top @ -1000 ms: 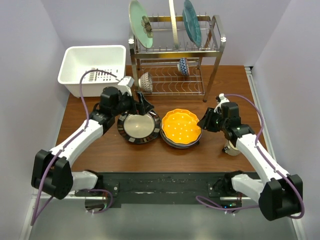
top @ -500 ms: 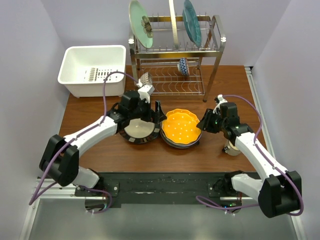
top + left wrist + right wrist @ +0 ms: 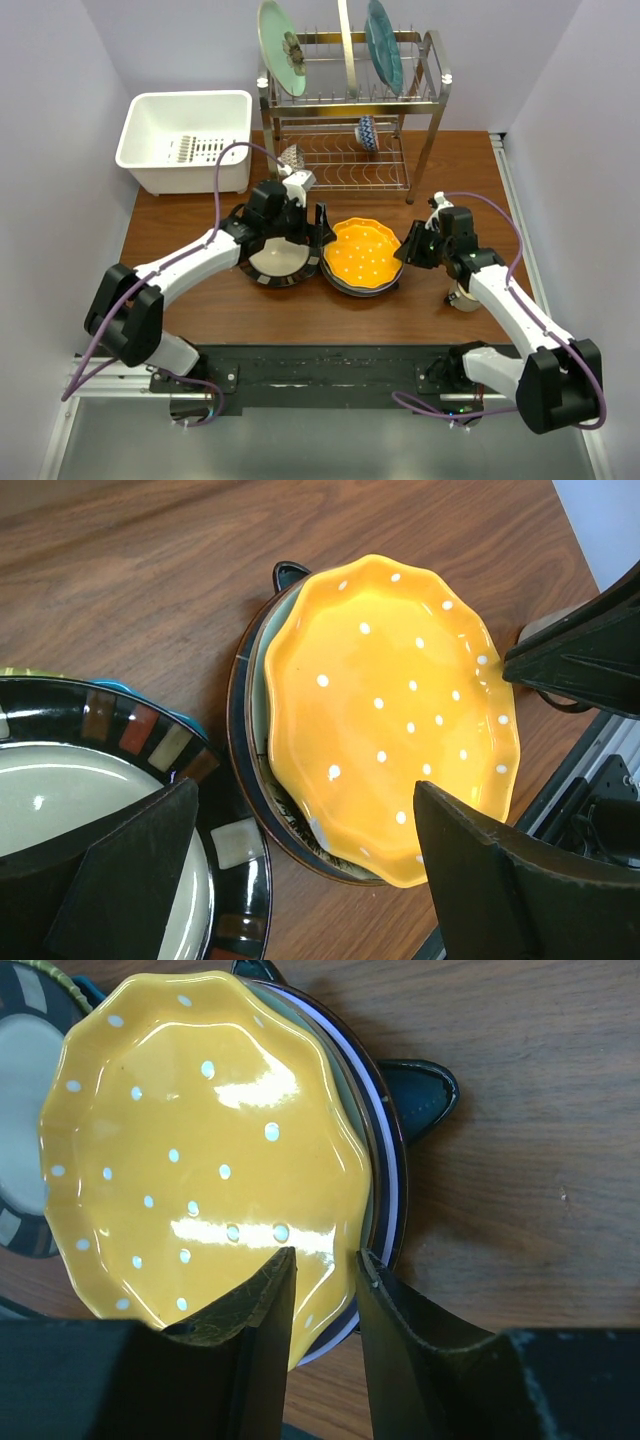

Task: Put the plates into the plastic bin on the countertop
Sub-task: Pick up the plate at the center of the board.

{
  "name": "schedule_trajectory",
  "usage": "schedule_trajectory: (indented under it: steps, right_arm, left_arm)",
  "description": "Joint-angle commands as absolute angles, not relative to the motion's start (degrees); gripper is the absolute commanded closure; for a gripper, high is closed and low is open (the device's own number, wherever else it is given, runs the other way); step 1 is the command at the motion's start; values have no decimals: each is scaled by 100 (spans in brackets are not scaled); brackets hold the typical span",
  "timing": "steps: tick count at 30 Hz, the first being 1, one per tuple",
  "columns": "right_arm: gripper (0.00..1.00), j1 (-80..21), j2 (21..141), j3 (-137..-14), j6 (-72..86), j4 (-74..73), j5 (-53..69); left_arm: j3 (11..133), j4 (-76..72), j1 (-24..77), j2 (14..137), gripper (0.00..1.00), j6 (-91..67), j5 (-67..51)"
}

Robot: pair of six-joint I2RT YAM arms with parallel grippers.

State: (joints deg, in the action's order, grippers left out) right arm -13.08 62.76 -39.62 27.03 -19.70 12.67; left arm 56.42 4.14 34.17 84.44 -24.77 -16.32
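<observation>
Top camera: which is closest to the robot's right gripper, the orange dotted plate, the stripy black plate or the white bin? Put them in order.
Starting from the right gripper:
1. orange dotted plate, right next to it, mid-table.
2. stripy black plate, further left, just past the orange one.
3. white bin, far away in the back left corner.

orange white-dotted plate (image 3: 364,252); black striped-rim plate (image 3: 277,263), cream centre.

Lab mock-kitchen: blank walls (image 3: 60,150), wood countertop (image 3: 300,305), steel dish rack (image 3: 330,101).
</observation>
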Motion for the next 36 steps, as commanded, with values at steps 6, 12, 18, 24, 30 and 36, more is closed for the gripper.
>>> schedule_trajectory:
  steps: [6, 12, 18, 24, 30, 36]
  right_arm:
    - [68, -1310, 6468, -3824, 2716, -1758, 1266]
    - [74, -1310, 6548, -3762, 2733, -1609, 1371]
    - [93, -1310, 6627, -3805, 2742, -1512, 1555]
    - [100, -1310, 6680, -3814, 2786, -1398, 1679]
    - [100, -1310, 6645, -3779, 2839, -1205, 1784]
    - [100, -1310, 6618, -3709, 2935, -941, 1995]
  left_arm:
    - [5950, 448, 3533, 8622, 8, -2338, -1731]
    - [6047, 536, 3612, 8692, 12, -2285, -1731]
    - [6135, 668, 3656, 8754, 20, -2206, -1705]
    - [6152, 764, 3674, 8868, 26, -2145, -1731]
    - [6109, 782, 3674, 8930, 27, -2144, -1775]
    - [6029, 615, 3674, 8895, 32, -2232, -1934]
